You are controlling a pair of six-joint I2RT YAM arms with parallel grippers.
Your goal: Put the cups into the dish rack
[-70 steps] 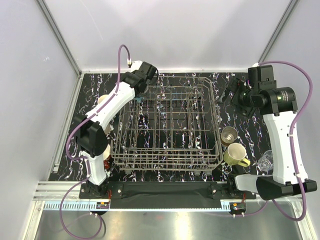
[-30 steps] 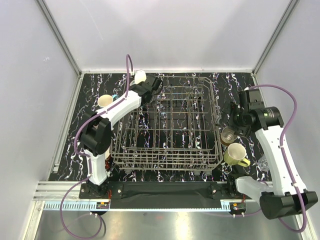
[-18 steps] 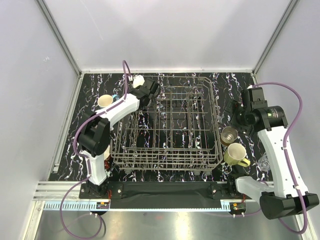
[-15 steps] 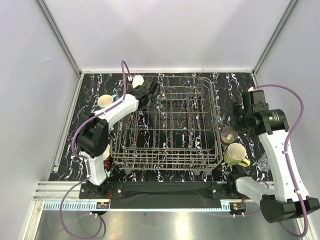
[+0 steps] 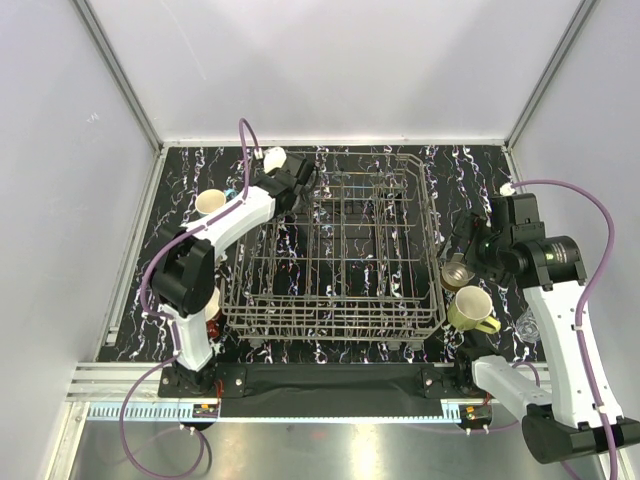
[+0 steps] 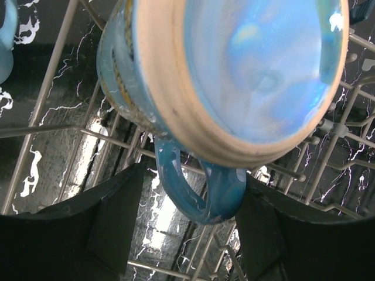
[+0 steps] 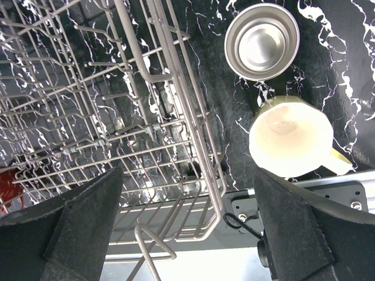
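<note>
Light blue mug [image 6: 234, 76] lay in dish rack [image 5: 330, 250], far-left corner | left gripper [image 6: 190, 187] spread, gripping nothing | right gripper [image 7: 187, 193] agape, empty, over steel tumbler [image 7: 262, 41] | judged: one loaded, others outside

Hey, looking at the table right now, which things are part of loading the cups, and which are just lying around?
Part of the job: dish rack, light blue mug, cream mug, steel tumbler, yellow-green mug, clear glass, red mug (mostly hidden).

Just there: purple cables, black bar at the near edge.
</note>
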